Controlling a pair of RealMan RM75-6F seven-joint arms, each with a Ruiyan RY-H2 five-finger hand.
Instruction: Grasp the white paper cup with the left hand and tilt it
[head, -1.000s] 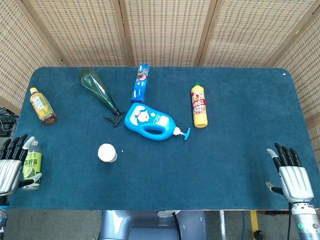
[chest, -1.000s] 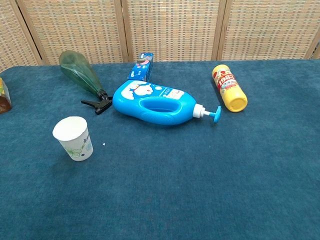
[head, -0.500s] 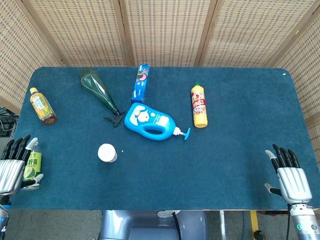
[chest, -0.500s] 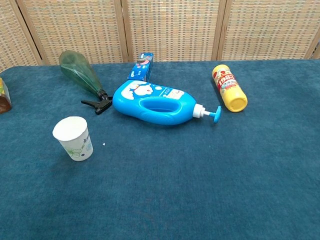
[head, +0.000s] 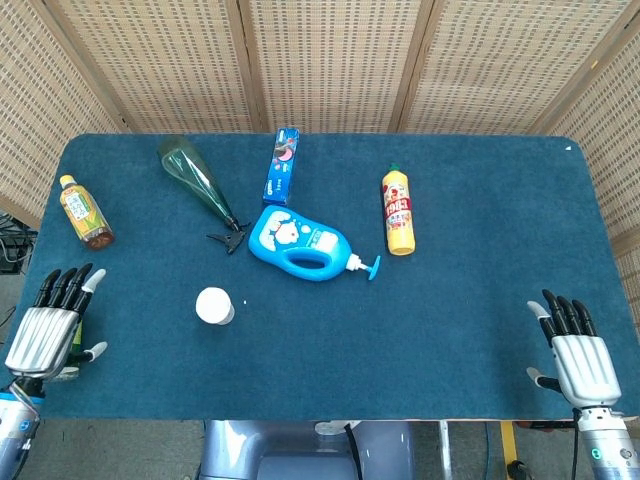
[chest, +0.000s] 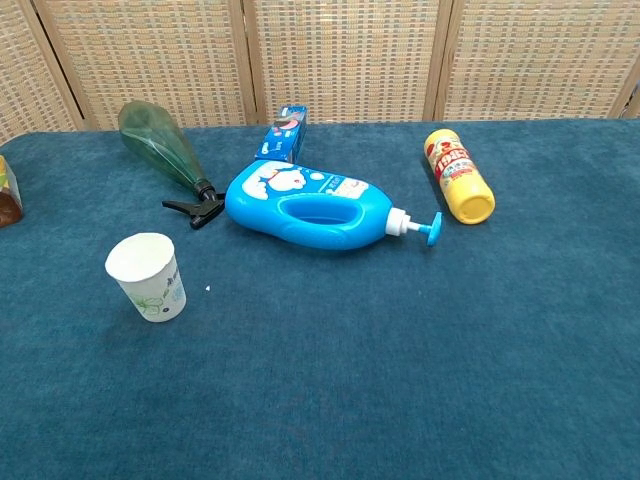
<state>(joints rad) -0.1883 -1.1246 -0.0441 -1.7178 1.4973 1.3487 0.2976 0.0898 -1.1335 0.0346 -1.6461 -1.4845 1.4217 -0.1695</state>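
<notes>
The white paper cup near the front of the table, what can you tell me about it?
The white paper cup stands upright and open-mouthed on the blue cloth table, looking empty from above. Its thin paper wall tapers downward and carries a faint green leafy print. Nothing touches it: the left hand is off to its side near the table edge, and the green spray bottle lies behind it.

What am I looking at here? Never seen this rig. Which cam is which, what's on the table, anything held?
It is a two-armed robot at a table with a blue cloth. The head view looks down from above; the chest view looks across from lower and shows no hands. In the head view the left robot hand and right robot hand sit at the near corners, fingers apart, holding nothing. On the cloth: a white paper cup standing upright, a blue pump bottle, a green spray bottle, a yellow bottle, a blue box and a tea bottle, all lying flat.
</notes>
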